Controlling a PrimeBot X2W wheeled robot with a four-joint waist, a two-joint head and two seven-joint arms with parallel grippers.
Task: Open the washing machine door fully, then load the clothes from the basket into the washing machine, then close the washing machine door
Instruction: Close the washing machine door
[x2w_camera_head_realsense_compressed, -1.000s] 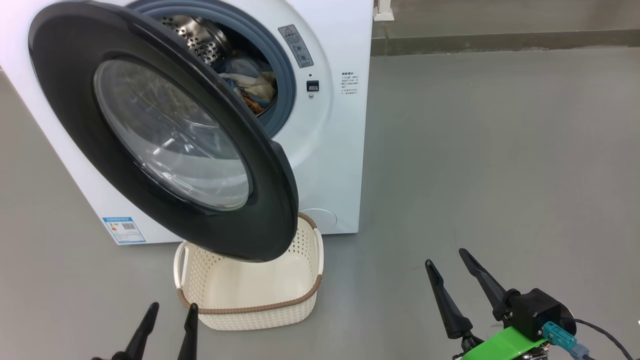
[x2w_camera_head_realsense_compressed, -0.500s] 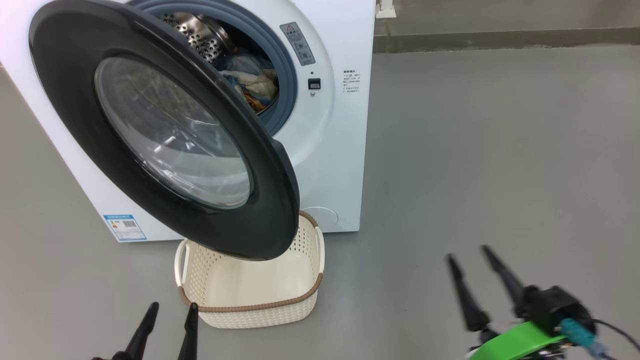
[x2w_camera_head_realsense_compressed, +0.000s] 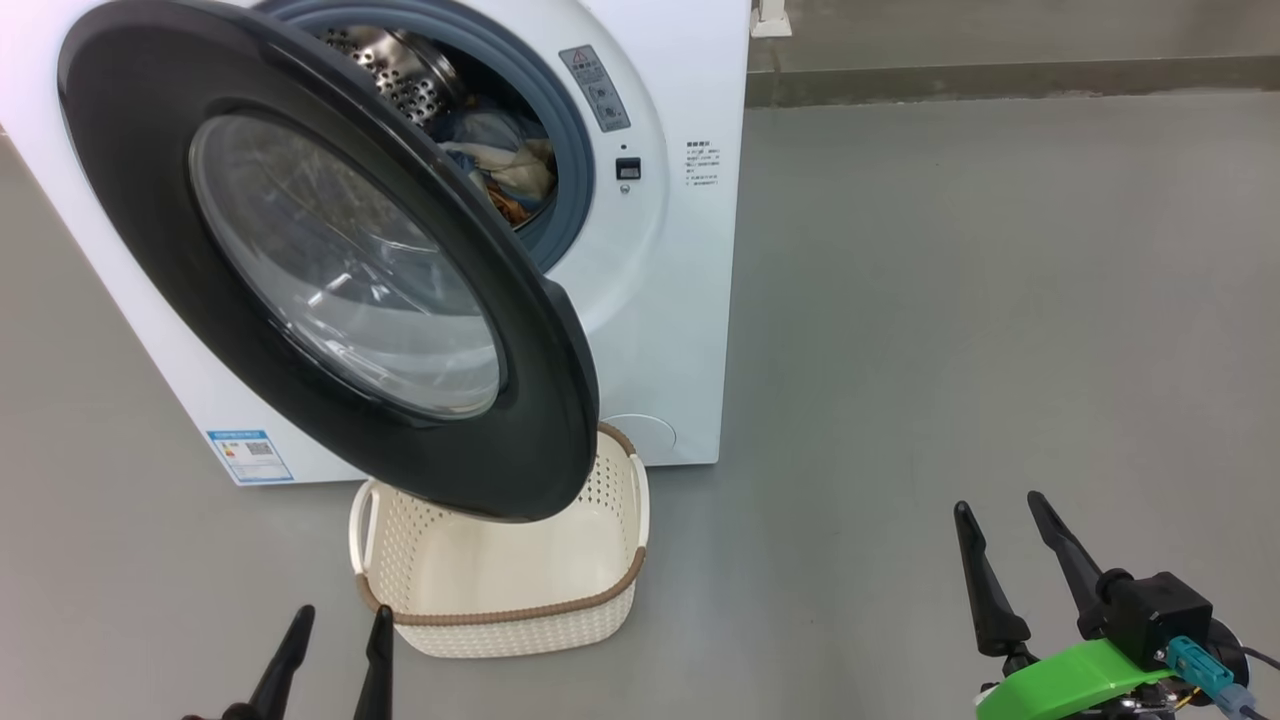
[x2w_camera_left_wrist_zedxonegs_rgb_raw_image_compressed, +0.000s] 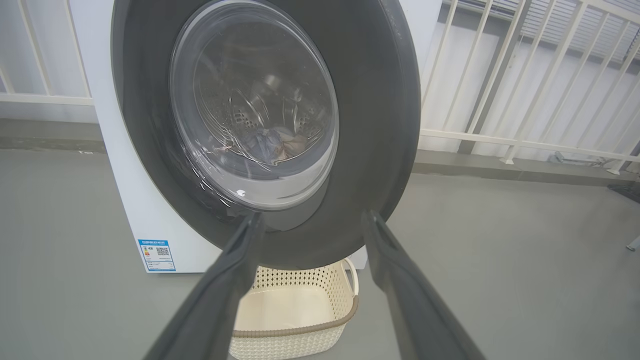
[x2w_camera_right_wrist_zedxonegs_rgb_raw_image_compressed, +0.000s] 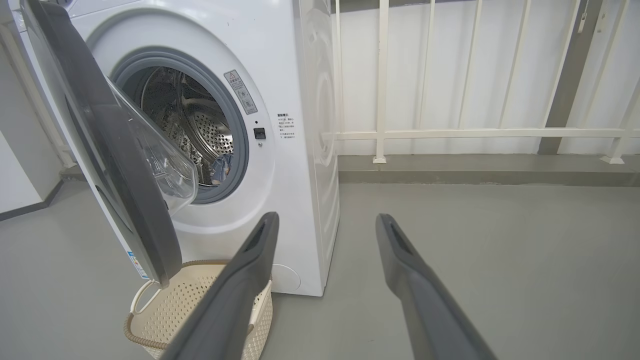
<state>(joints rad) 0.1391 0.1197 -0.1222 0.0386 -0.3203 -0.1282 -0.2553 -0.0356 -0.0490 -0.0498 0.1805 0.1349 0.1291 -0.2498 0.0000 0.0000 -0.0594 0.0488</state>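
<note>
Basket (x2w_camera_head_realsense_compressed: 520, 625) lay under the half-open door (x2w_camera_head_realsense_compressed: 330, 260), just right of the left gripper (x2w_camera_head_realsense_compressed: 344, 612); right gripper (x2w_camera_head_realsense_compressed: 998, 500) sat well apart, both spread and empty.

The left gripper (x2w_camera_head_realsense_compressed: 343, 618) has two slim black fingers (x2w_camera_head_realsense_compressed: 283, 668), each tapering to a blunt point; seen close in the left wrist view they are matte dark grey, broad at the base; the right gripper (x2w_camera_head_realsense_compressed: 1000, 503) has a matching pair, each with a shallow recess near the tip; behind them sits a boxy black housing (x2w_camera_head_realsense_compressed: 1155, 612) on a bright green bracket (x2w_camera_head_realsense_compressed: 1060, 678); a teal connector (x2w_camera_head_realsense_compressed: 1190, 660) plugs into the housing; a thin dark cable (x2w_camera_head_realsense_compressed: 1265, 658) runs beside it.
</note>
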